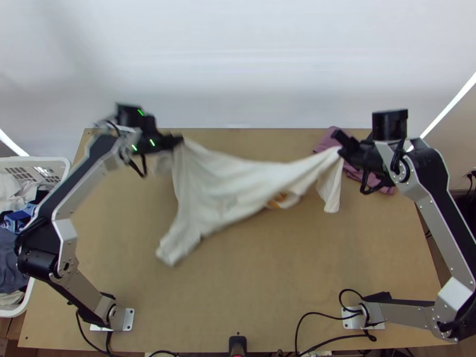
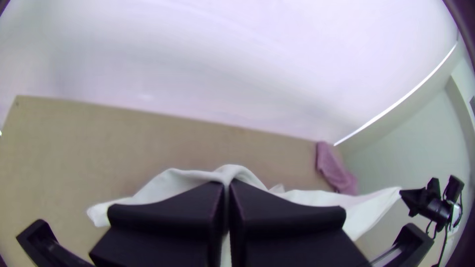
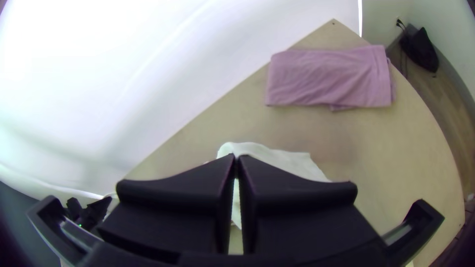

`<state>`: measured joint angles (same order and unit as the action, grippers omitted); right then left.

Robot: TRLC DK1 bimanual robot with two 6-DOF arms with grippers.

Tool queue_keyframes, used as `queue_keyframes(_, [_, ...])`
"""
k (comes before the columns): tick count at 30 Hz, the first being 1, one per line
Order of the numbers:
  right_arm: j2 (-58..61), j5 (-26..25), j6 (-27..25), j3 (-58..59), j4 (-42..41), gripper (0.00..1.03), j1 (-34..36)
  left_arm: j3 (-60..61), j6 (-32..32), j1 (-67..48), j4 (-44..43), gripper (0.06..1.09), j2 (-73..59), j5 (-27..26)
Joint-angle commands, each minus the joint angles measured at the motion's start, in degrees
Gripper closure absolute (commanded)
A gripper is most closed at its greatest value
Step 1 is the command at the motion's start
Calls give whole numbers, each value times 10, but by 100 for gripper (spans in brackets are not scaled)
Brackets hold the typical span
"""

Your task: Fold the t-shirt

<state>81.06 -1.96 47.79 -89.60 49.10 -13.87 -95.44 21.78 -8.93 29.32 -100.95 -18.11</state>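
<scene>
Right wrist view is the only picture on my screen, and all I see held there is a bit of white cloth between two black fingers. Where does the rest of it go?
Observer: In the top view, the t-shirt stretches from the right end effector across to the left end effector.
Operator: So two of them hold it! Does any of it dangle?
Observer: Yes, near its left end a long corner droops toward the table's near edge.
Operator: And is there more laundry about?
Observer: A white basket of clothes stands beside the table's left edge.
</scene>
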Motion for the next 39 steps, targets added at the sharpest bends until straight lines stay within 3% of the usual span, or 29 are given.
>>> queue_keyframes(1, [23, -21, 16, -60, -48, 100, 0, -93, 34, 29, 14, 105, -7, 7])
queue_keyframes(7, [2, -31, 14, -111, -168, 100, 0, -158, 66, 50, 21, 105, 44, 6])
queue_keyframes(10, [-8, -31, 12, -115, -167, 100, -9, -145, 62, 44, 82, 105, 76, -7])
queue_keyframes(14, [-27, -31, 5, -75, -143, 100, -14, -45, 25, 18, 175, 105, 141, -27])
queue_keyframes(18, [-37, -31, 4, -49, -121, 100, -8, 99, 5, -15, 189, 105, 234, -66])
queue_keyframes(27, [-31, -30, -8, -31, -116, 100, -4, 256, -18, -210, 270, 105, 321, -106])
queue_keyframes(36, [-22, -31, -9, -18, -115, 100, -2, 320, -20, -428, 273, 105, 305, -116])
queue_keyframes(37, [-22, -31, -9, -15, -115, 100, -2, 321, -21, -447, 273, 104, 297, -117])
queue_keyframes(38, [-23, -31, -9, -13, -114, 100, 0, 321, -27, -460, 273, 95, 291, -116])
queue_keyframes(39, [-23, -31, -9, -11, -113, 100, 1, 318, -37, -464, 271, 75, 288, -117])
